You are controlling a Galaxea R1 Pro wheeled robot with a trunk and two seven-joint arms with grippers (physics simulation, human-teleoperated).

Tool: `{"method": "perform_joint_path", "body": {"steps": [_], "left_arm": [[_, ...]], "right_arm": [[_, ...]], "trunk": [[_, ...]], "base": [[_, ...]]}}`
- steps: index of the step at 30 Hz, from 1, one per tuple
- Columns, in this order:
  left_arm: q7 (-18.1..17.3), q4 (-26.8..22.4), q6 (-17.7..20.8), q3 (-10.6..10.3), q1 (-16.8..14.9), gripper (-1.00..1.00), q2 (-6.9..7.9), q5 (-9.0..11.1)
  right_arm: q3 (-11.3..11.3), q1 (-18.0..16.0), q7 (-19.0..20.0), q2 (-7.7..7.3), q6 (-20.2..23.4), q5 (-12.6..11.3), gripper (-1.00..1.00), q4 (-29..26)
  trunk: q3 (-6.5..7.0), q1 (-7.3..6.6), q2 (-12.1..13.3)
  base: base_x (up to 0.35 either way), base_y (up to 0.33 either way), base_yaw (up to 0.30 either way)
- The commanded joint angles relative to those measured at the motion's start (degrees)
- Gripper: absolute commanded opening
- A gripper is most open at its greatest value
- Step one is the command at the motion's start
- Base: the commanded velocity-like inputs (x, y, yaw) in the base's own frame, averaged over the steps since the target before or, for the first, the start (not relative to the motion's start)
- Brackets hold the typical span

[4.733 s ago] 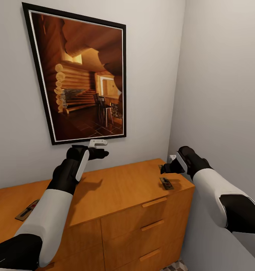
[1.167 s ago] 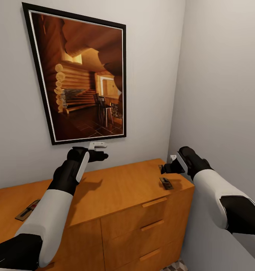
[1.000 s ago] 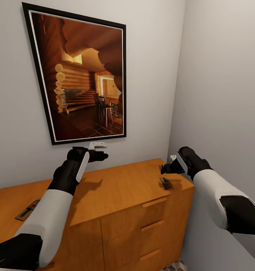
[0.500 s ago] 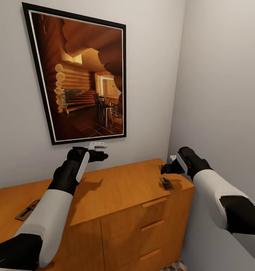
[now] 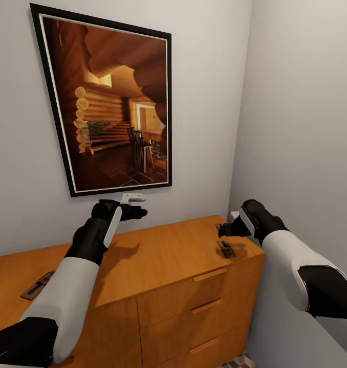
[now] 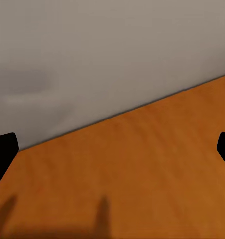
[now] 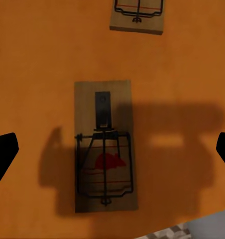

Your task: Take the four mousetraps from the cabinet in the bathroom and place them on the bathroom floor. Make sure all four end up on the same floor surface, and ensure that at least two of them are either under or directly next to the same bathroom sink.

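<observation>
While both arms hovered over the cabinet, the scene was as follows.

Cabinet (image 5: 163, 266): orange-brown wood with drawers and slim handles, set against the grey wall in the room corner; its flat top served as the worktop.

Left gripper (image 5: 137, 204): held above the rear edge of the worktop, below the framed picture (image 5: 107, 102). In the left wrist view the dark fingers (image 6: 3, 152) stood wide apart at the frame sides, released, with bare wood and wall between them.

Right gripper (image 5: 225, 228): held over the right end of the worktop. In the right wrist view the fingers (image 7: 2, 152) were spread wide, released, grasping nothing.

Mousetrap, right end (image 7: 104, 147): flat on the worktop directly below the right gripper, near the right edge, not touched.

Second mousetrap (image 7: 138, 14): flat on the worktop, near the first, only partly in frame.

Third mousetrap (image 5: 38, 284): flat near the left edge of the worktop, well apart from both grippers.

Bathroom floor (image 5: 239, 362): a patch of patterned tile visible beside the cabinet base.
</observation>
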Motion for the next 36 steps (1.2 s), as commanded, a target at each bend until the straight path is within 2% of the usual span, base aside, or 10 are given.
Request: {"method": "perform_joint_path", "body": {"steps": [1, 14, 36], "left_arm": [[0.03, 0.02, 0.25, 0.01, -0.04, 1.00, 0.00, 0.20], [0.03, 0.24, 0.25, -0.02, -0.04, 1.00, -0.07, 0.20], [0.03, 0.25, 0.25, -0.04, -0.04, 1.00, -0.09, 0.28]], "right_arm": [[0.27, -0.03, 0.47, -0.04, 0.21, 0.36, 1.00, 0.08], [0.28, -0.06, 0.44, -0.02, 0.21, 0.43, 1.00, 5.23], [0.28, -0.05, 0.44, -0.06, 0.21, 0.36, 1.00, 6.17]], "trunk": [[-0.07, 0.00, -0.04], [-0.07, 0.00, -0.04], [-0.07, 0.00, -0.04]], "base": [[0.000, 0.000, 0.000], [0.000, 0.000, 0.000], [0.000, 0.000, 0.000]]}}
